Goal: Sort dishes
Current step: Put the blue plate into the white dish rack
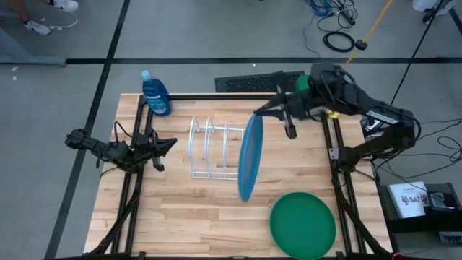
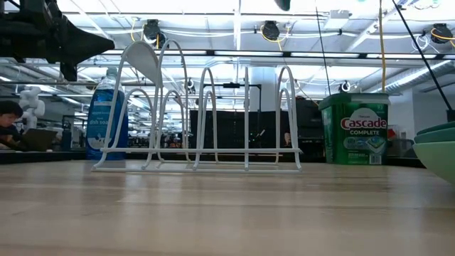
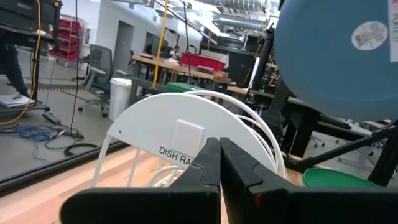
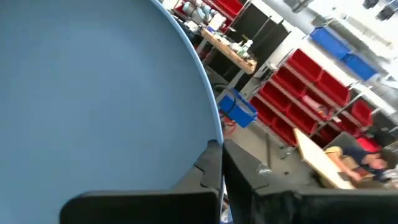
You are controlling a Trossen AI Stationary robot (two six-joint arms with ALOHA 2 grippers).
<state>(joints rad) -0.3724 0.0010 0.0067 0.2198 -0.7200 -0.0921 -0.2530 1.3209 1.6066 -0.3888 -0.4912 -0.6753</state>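
My right gripper (image 4: 222, 152) is shut on the blue plate (image 1: 250, 157), which hangs on edge in the air just right of the white wire rack (image 1: 213, 148). The plate also fills the upper right of the left wrist view (image 3: 336, 56). A dark green plate (image 1: 303, 224) lies flat on top of a stack at the table's near right. The low view shows a teal and a light green rim (image 2: 437, 146) of that stack. My left gripper (image 3: 219, 155) is shut and empty, left of the rack (image 3: 186, 130). My right gripper pinches the blue plate's rim (image 4: 210, 138) between its two fingers, at the plate's far edge (image 1: 258, 119). The fingers come from the table's right side. The plate is lifted clear of the table, on edge, its faces toward the table's left and right.
A blue dish-soap bottle (image 1: 155, 94) stands at the far left corner. A green Cascade tub (image 2: 353, 128) stands at the far right, under my right arm. The rack's slots (image 2: 199, 107) hold nothing. Bare wood lies near the front left.
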